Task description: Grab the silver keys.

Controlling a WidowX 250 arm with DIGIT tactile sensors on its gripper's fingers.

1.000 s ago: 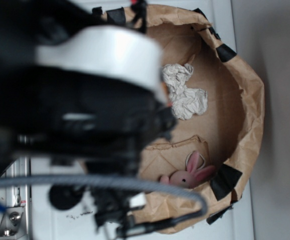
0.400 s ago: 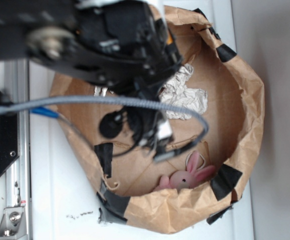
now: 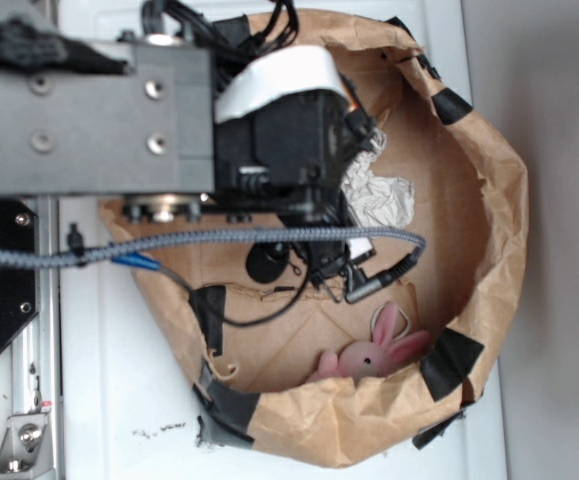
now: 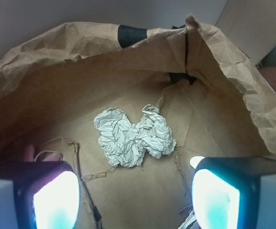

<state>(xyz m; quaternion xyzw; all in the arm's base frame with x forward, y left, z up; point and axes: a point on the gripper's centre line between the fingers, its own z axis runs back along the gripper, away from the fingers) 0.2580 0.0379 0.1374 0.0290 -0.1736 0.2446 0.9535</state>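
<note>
While gripper (image 4: pixel 135 200) gapes over paper wad (image 4: pixel 134 137), keys' orientation untellable

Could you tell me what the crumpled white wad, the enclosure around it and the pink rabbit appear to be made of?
The crumpled white wad looks like matte paper, with sharp creases and no glare. The enclosure wall appears to be brown kraft paper, wrinkled and dull, patched with black tape. The pink rabbit looks like a soft toy, perhaps plush or rubber; the exterior view is too coarse to decide.
</note>
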